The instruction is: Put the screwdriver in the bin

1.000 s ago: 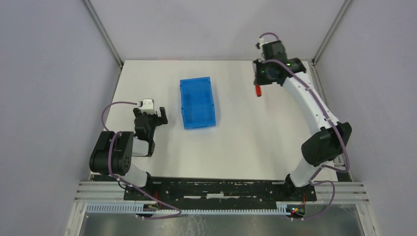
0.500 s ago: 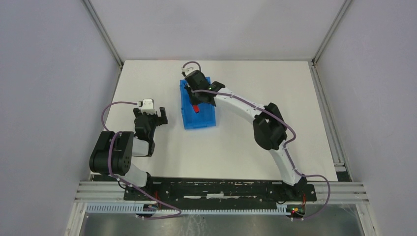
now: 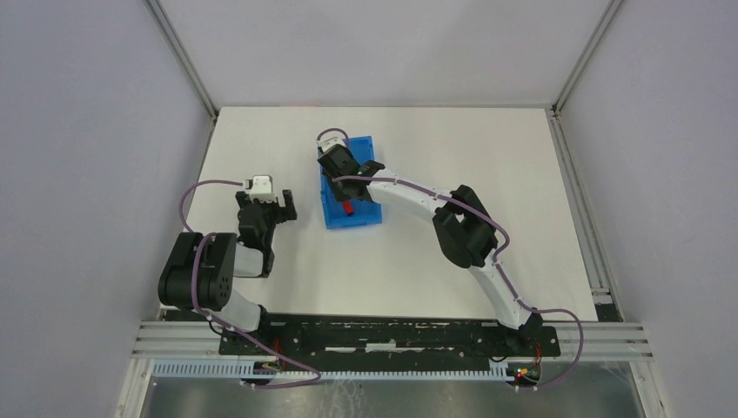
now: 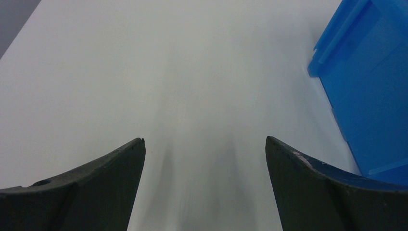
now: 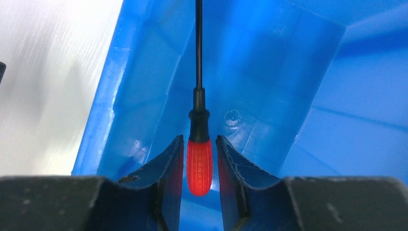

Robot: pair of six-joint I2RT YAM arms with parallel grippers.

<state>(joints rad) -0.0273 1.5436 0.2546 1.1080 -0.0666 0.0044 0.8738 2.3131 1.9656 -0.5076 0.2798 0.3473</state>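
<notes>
The translucent blue bin (image 3: 369,214) stands on the white table, left of centre. My right gripper (image 3: 345,197) reaches down into it and is letting go of the screwdriver (image 3: 346,209). In the right wrist view the red handle (image 5: 199,166) sits between the fingertips of the right gripper (image 5: 199,144), with only thin slits either side. The thin black shaft (image 5: 197,43) points straight away over the bin floor (image 5: 288,72). My left gripper (image 3: 267,202) is open and empty over bare table, left of the bin. Its wrist view shows the left gripper (image 4: 204,139) and the bin wall (image 4: 370,72) at the right.
The white table (image 3: 487,157) is fenced by grey walls and metal corner posts. The right arm stretches across the table's middle from its base at the near right. The left arm stays folded near its base.
The right arm swung from the far right across to the bin with the screwdriver, then moved it towards the bin's near end and lower. The left arm has not moved.
</notes>
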